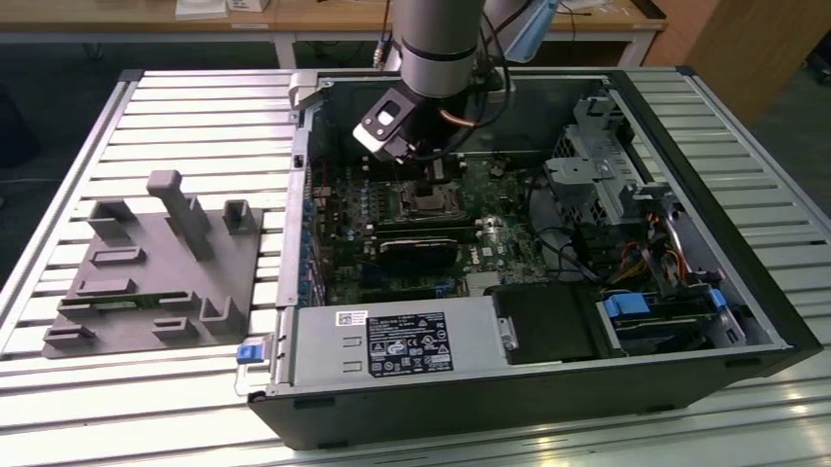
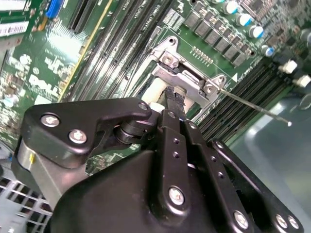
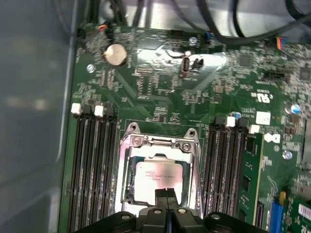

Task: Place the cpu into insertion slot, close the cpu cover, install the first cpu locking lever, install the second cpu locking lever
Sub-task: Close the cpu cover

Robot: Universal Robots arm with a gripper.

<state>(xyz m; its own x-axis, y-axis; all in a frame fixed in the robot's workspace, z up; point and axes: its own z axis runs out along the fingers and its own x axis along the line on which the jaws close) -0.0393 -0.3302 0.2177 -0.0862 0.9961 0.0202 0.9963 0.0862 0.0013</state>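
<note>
One grey fixture block [image 1: 150, 263] sits on the slatted table [image 1: 195, 107] at the exterior view's left, well apart from the work; no hazard there. Centre: the arm reaches into the open computer case [image 1: 520, 404], gripper [image 1: 435, 173] just above the insertion slot [image 1: 426, 201]. First wrist view: cpu [image 3: 158, 177] lies in the slot, pale face showing through the window of the cpu cover [image 3: 160, 142], which appears down around it; fully flat or not, cannot tell. Its fingers [image 3: 161, 196] are pressed together with nothing between them, tips over one edge of the chip. Second wrist view: one thin locking lever [image 2: 252, 108] juts free from a socket corner, apparently unlatched. Risks, as judged: closed tips bearing off-centre could tilt the chip and damage socket contacts; a sideways slip would strike the memory slots [image 3: 92, 170] just beside the socket; the free lever could snag. Exterior view's right: drive cage [image 1: 591, 165] and loose cables [image 1: 649, 253], near enough to catch the arm
</note>
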